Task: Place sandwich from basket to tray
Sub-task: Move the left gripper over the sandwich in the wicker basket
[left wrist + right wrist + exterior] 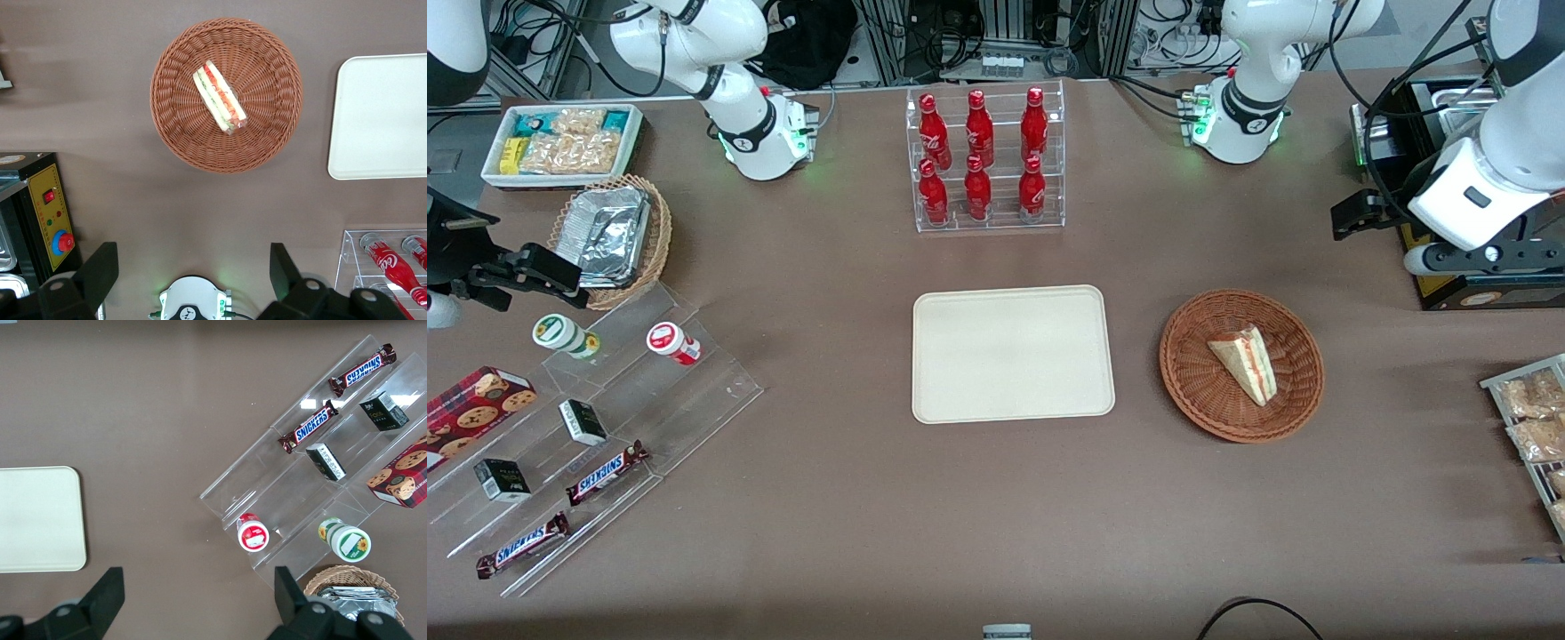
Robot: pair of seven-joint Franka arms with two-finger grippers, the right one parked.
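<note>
Sandwich [219, 97] – pale wedge, striped edge – in basket [175, 133]; gripper [193, 277] above, fingers [100, 272] apart.

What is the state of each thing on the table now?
Sandwich: lying in the basket, untouched.
Basket: holds only the sandwich.
Tray: bare.
Gripper: fingers open, holding nothing, above the table beside the basket.
Red bottles: upright in their clear rack.

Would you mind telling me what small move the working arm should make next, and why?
Probably bring the gripper over the basket and down toward the sandwich. The gripper is open, holds nothing, and hangs well above the table, off to the side of the basket, toward the working arm's end. The sandwich lies in the basket and the tray has nothing on it.
</note>
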